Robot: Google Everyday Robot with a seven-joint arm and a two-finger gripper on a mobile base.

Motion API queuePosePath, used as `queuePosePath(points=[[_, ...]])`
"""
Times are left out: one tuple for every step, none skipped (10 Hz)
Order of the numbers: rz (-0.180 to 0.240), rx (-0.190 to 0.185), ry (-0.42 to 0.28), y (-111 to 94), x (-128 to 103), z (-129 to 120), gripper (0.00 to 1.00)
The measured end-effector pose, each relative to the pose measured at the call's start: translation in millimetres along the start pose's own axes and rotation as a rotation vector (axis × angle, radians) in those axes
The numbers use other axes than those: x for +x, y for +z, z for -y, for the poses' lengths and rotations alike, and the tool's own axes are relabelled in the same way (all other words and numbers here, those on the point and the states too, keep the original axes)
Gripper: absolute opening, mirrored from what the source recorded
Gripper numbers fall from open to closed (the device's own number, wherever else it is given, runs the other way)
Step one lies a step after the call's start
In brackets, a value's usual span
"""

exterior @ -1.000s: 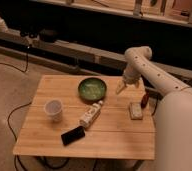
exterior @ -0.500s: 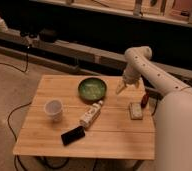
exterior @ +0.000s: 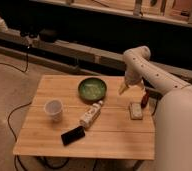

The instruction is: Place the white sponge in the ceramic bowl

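Note:
The white sponge (exterior: pixel 135 110) lies flat on the wooden table (exterior: pixel 44 135), towards its right side. The ceramic bowl (exterior: pixel 92 89), dark green with a paler inside, stands at the back middle of the table and looks empty. My gripper (exterior: pixel 122 90) hangs from the white arm (exterior: pixel 137 60) and points down over the table. It is just right of the bowl's rim and behind and left of the sponge, touching neither.
A white cup (exterior: pixel 53 109) stands at the left. A white labelled bottle (exterior: pixel 90 114) lies on its side in the middle, with a black phone (exterior: pixel 72 135) in front of it. A small dark red object (exterior: pixel 145 98) sits behind the sponge. My white body (exterior: pixel 176 130) fills the right.

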Motion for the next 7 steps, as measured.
queuePosePath(points=[[0.002,-0.058,0.099,-3,-14,-4,0.8],[-0.007,-0.08,0.147,-5,-23,-3,0.8],[-0.022,-0.089,0.198,-7,-38,4,0.8],[-0.028,-0.07,0.232,-5,-56,14,0.8],[-0.029,-0.049,0.25,-3,-68,20,0.8],[-0.029,-0.033,0.267,-2,-78,23,0.8],[-0.028,-0.026,0.27,-2,-81,26,0.8]])
